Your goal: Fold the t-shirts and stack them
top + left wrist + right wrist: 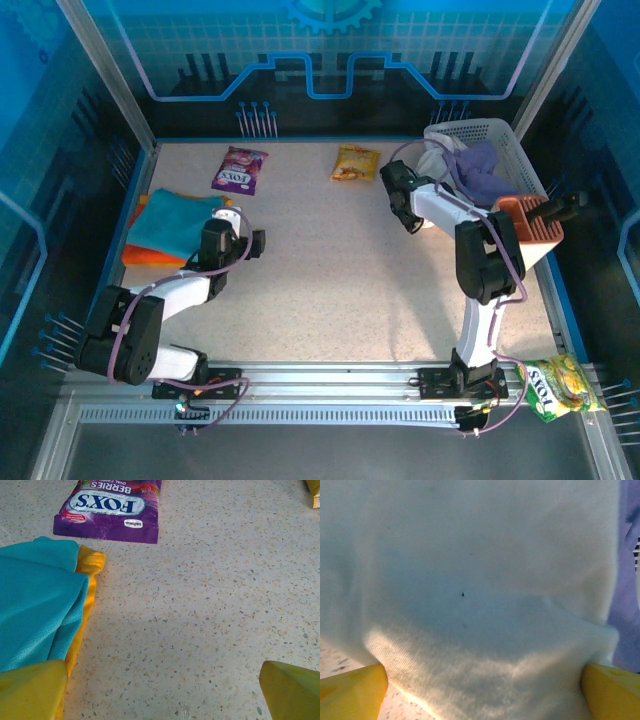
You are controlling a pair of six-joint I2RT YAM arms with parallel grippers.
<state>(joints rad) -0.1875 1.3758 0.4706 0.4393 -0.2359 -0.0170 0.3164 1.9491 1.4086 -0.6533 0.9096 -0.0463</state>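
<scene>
Pickup step: your R gripper (482,692) stands spread round the white t-shirt (470,580) at the basket (505,135) rim, nothing pinched. L gripper (162,690) spread too, empty, beside teal shirt (35,610) stacked on orange shirt (90,562). Next, by my judgement: close R on cloth, draw it clear.

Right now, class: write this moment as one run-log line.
left gripper open, beside teal t-shirt stacked on orange t-shirt | right gripper open, facing white t-shirt at basket | white t-shirt not yet folded
</scene>
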